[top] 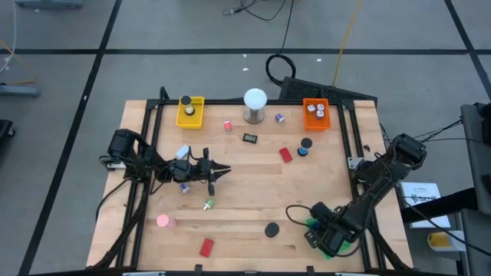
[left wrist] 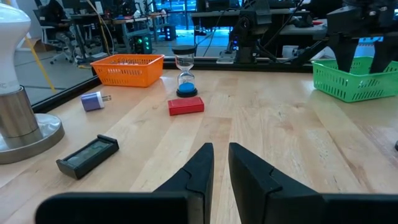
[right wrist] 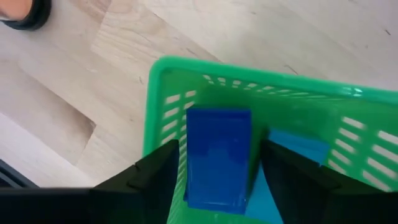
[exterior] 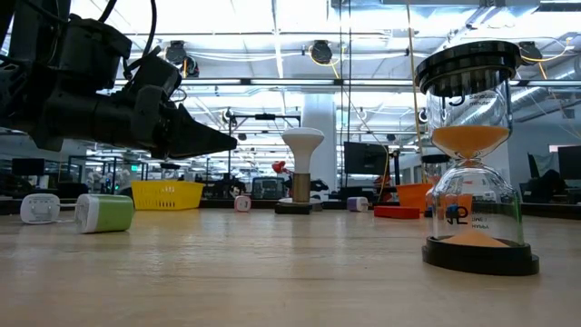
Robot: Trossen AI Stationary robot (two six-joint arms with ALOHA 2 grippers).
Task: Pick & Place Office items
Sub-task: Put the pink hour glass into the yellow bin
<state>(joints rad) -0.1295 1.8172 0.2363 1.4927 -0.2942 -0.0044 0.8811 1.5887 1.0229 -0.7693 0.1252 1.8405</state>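
My right gripper [top: 326, 238] is open over the green tray [right wrist: 186, 81] at the table's near right. Its fingers stand on either side of a blue flat block [right wrist: 217, 155] inside the tray, with green showing on both sides of the block. A lighter blue block [right wrist: 301, 148] lies beside it. My left gripper [top: 220, 170] is slightly open and empty, level above the table's left middle, pointing right. Loose items lie around: a red block [top: 286, 154], a second red block [top: 206, 247], a pink round piece [top: 163, 221], a black round piece [top: 271, 228] and a green bit [top: 208, 205].
A yellow tray [top: 190, 111], an orange tray [top: 316, 113] and a white ball lamp on a metal base [top: 255, 103] stand along the far edge. A black flat device [top: 250, 138], a small blue hourglass [top: 305, 146] and a purple bit [top: 281, 118] lie mid-table. An orange-sand hourglass [exterior: 472, 154] stands close in the low view.
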